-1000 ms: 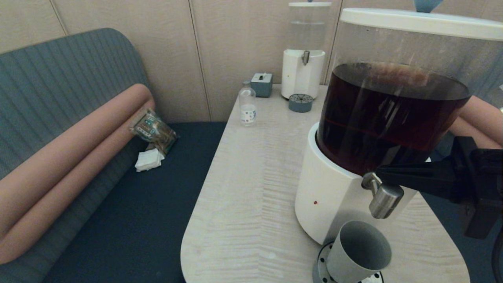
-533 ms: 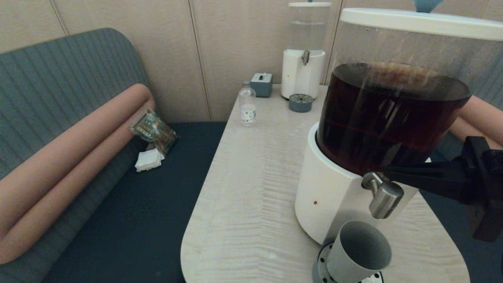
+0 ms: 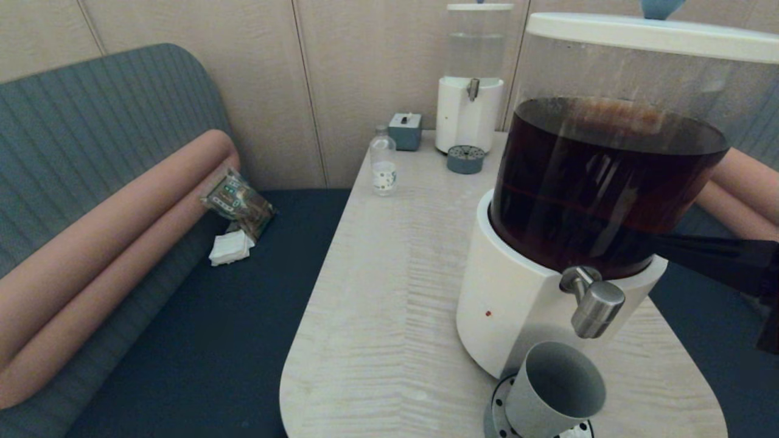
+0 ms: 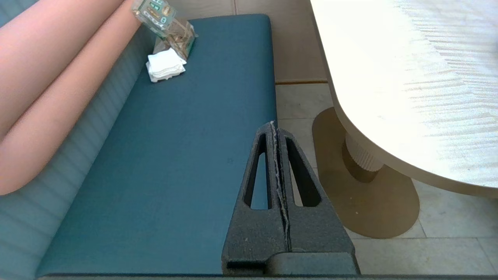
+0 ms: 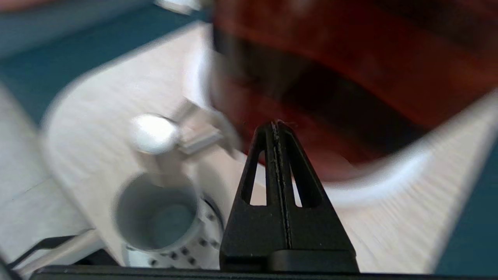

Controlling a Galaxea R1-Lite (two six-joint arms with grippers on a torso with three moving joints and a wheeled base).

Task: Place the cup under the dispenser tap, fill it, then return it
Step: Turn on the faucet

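Observation:
The grey cup (image 3: 555, 389) stands upright on a perforated drip tray (image 3: 496, 406), directly beneath the steel dispenser tap (image 3: 593, 307) of the big dispenser (image 3: 511, 304) with dark brown liquid. My right gripper (image 3: 660, 245) is shut and empty, to the right of the tap beside the tank's lower edge and apart from the knob. In the right wrist view its closed tips (image 5: 277, 126) point at the brown tank, with the tap (image 5: 155, 134) and cup (image 5: 159, 212) off to one side. My left gripper (image 4: 274, 126) is parked, shut, over the blue bench beside the table.
A smaller clear-liquid dispenser (image 3: 470, 91), a grey box (image 3: 405, 129) and a small clear bottle (image 3: 383, 164) stand at the table's far end. A snack packet (image 3: 237, 201) and a tissue (image 3: 230, 248) lie on the bench. The table's rounded front edge (image 3: 292, 389) is close.
My right gripper has drawn back to the right, away from the tap's knob. The cup and tap have not moved.

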